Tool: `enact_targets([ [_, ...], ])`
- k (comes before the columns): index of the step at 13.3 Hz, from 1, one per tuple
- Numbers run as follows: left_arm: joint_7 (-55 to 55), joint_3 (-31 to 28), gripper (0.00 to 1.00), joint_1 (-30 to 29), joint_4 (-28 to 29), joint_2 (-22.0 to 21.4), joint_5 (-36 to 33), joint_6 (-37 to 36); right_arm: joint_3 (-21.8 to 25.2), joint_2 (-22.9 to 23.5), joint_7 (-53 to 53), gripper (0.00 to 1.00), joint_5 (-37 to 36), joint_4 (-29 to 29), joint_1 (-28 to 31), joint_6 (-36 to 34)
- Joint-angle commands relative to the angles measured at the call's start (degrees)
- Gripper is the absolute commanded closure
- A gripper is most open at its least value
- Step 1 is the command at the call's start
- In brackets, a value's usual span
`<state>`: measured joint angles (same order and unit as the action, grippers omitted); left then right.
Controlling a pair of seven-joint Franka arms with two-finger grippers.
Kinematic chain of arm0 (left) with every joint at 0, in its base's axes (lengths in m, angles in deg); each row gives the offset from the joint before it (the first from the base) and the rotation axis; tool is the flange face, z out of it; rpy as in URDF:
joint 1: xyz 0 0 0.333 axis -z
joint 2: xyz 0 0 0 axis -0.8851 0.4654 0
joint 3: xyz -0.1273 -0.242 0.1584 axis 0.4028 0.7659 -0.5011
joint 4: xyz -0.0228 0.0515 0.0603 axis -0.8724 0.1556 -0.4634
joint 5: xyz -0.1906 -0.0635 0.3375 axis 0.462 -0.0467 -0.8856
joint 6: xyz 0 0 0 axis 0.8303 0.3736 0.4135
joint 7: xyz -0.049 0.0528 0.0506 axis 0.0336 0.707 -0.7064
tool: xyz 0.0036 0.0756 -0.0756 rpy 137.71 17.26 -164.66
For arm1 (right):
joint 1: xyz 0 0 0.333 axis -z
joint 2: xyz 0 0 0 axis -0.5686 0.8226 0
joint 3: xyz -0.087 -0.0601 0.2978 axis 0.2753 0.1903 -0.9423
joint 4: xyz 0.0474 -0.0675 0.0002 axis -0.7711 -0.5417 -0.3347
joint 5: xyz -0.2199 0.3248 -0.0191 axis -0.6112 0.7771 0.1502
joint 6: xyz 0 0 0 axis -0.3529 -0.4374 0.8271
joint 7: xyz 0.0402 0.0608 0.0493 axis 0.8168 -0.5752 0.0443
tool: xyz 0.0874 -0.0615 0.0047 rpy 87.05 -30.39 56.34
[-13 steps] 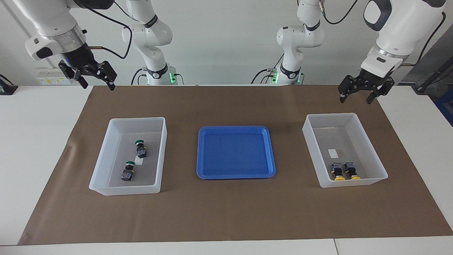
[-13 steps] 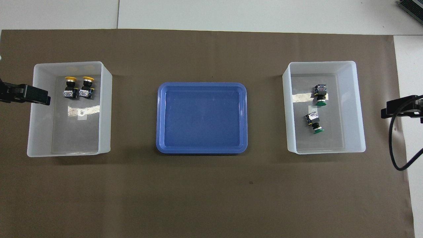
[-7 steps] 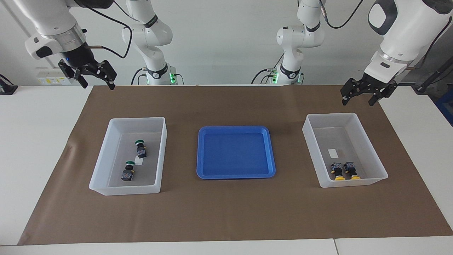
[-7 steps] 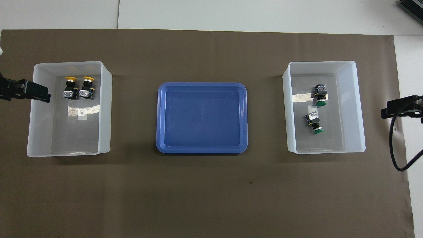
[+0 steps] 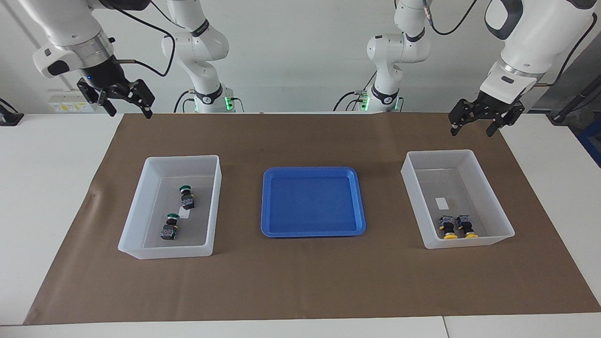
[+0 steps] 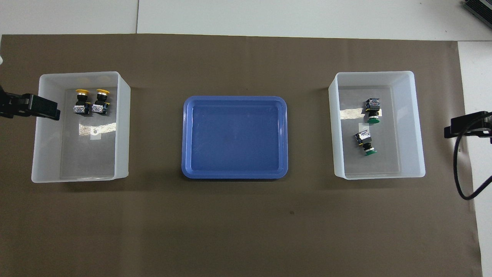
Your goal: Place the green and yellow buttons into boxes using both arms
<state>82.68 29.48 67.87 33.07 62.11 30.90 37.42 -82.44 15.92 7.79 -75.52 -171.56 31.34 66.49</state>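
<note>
Two green buttons point(image 5: 187, 196) point(image 5: 170, 226) lie in the box point(image 5: 183, 158) at the right arm's end; they also show in the overhead view point(image 6: 373, 110) point(image 6: 365, 142), as does the box point(image 6: 373, 73). Two yellow buttons point(image 5: 447, 227) point(image 5: 466, 226) lie side by side in the box point(image 5: 441, 152) at the left arm's end, also seen from overhead point(image 6: 81, 102) point(image 6: 101, 102) point(image 6: 78, 74). My left gripper point(image 5: 472, 129) point(image 6: 48, 111) hangs open and empty in the air by the yellow-button box. My right gripper point(image 5: 130, 112) point(image 6: 459, 127) hangs open and empty by the green-button box.
A shallow blue tray point(image 5: 310, 170) point(image 6: 234, 99) with nothing in it sits between the two boxes on the brown mat point(image 5: 300, 281). My two white arms point(image 5: 206, 56) point(image 5: 392, 51) with green-lit bases stand at the robots' edge of the table.
My left gripper swayed slightly outward and came back. The right gripper, the buttons and the boxes have not moved.
</note>
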Motion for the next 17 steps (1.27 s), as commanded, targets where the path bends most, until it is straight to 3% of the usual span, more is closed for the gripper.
enact_targets([
  [1,-0.66,0.52,0.00,-1.12,0.83,-1.92,-0.94,-1.20,-0.11,-1.37,0.81,0.00,0.88,-1.50,0.06,0.50],
  [3,-0.40,5.07,0.00,-4.72,0.83,-2.01,-1.02,-1.81,-0.03,-1.37,0.81,0.00,0.79,-1.50,0.06,0.50],
  [5,-0.48,5.36,0.00,-4.38,0.92,-2.01,-1.20,-2.69,-0.11,-1.37,0.81,0.00,0.88,-1.50,0.06,0.50],
  [9,-0.40,5.27,0.00,-4.20,0.74,-2.01,-1.38,-5.76,-0.11,-1.37,0.81,0.00,0.88,-1.50,0.06,0.50],
  [13,0.39,2.21,0.00,-0.26,0.92,-2.01,-1.46,-5.33,-0.11,-1.37,0.81,0.00,0.88,-1.50,0.06,0.50],
  [17,0.84,1.84,0.00,-0.51,1.09,-1.57,-1.46,-4.89,-0.11,-1.37,0.81,0.00,0.88,-1.50,0.06,0.50],
])
